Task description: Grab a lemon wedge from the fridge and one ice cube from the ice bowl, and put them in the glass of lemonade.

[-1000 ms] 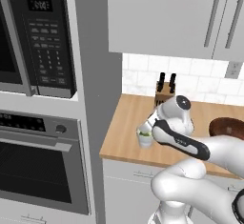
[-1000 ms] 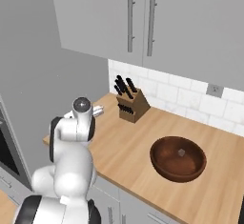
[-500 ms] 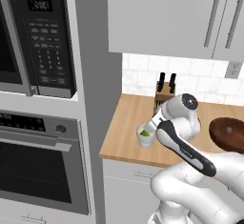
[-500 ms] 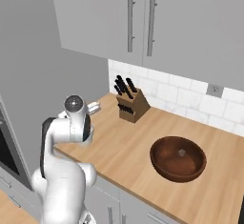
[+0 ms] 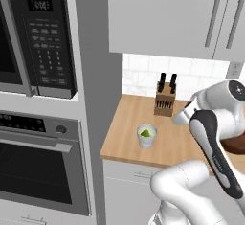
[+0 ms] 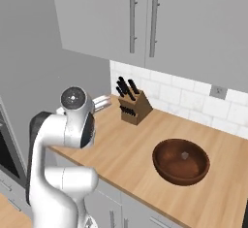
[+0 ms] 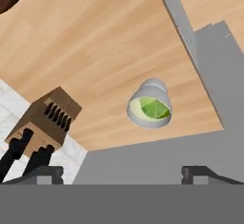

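The glass of lemonade [image 5: 146,136] stands near the counter's front left corner. A yellow-green lemon wedge [image 5: 147,133] lies inside it. In the hand view the glass [image 7: 149,106] and wedge [image 7: 154,109] sit just right of centre. My gripper [image 7: 123,173] is open and holds nothing. It hangs above and apart from the glass, close to the knife block [image 5: 165,102]. The dark brown ice bowl [image 6: 181,162] rests at the counter's right with one ice cube [image 6: 183,155] in it. The fridge is out of view.
A tall grey cabinet [image 5: 93,99] with a microwave [image 5: 45,42] and an oven [image 5: 43,166] walls off the counter's left end. Wall cupboards [image 6: 140,18] hang low above the knife block [image 6: 134,108]. Bare wood [image 6: 131,149] lies between glass and bowl.
My hand has drawn up and back from right over the glass, toward the knife block. The glass with the wedge in it now shows uncovered. The jaws have spread a little wider.
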Tool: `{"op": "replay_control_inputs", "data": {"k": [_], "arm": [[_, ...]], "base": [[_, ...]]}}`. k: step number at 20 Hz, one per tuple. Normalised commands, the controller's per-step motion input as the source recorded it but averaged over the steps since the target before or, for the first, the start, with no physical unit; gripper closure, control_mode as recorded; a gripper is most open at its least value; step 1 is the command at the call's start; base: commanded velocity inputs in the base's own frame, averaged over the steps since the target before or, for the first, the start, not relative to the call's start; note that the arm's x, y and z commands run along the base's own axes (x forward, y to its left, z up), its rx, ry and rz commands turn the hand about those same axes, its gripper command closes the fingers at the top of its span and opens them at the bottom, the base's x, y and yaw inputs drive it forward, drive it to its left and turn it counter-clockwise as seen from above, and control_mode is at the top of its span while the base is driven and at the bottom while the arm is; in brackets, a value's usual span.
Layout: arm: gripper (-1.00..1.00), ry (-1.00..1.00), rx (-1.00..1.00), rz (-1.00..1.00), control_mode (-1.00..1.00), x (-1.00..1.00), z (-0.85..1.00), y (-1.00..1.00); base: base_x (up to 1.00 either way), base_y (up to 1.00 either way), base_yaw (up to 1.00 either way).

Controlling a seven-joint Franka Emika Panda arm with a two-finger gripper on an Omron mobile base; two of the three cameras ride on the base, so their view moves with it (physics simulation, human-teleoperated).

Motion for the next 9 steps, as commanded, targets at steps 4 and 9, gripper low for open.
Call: {"op": "replay_control_inputs", "data": {"k": [4, 9], "arm": [[-1.00, -0.15, 0.00, 0.00, -1.00, -0.96, 0.41, -0.67], [-1.00, -0.09, 0.00, -0.01, -1.00, -0.89, 0.00, -0.71]], "base": [[0.00, 0.00, 0.00], [0.00, 0.00, 0.00]]}}
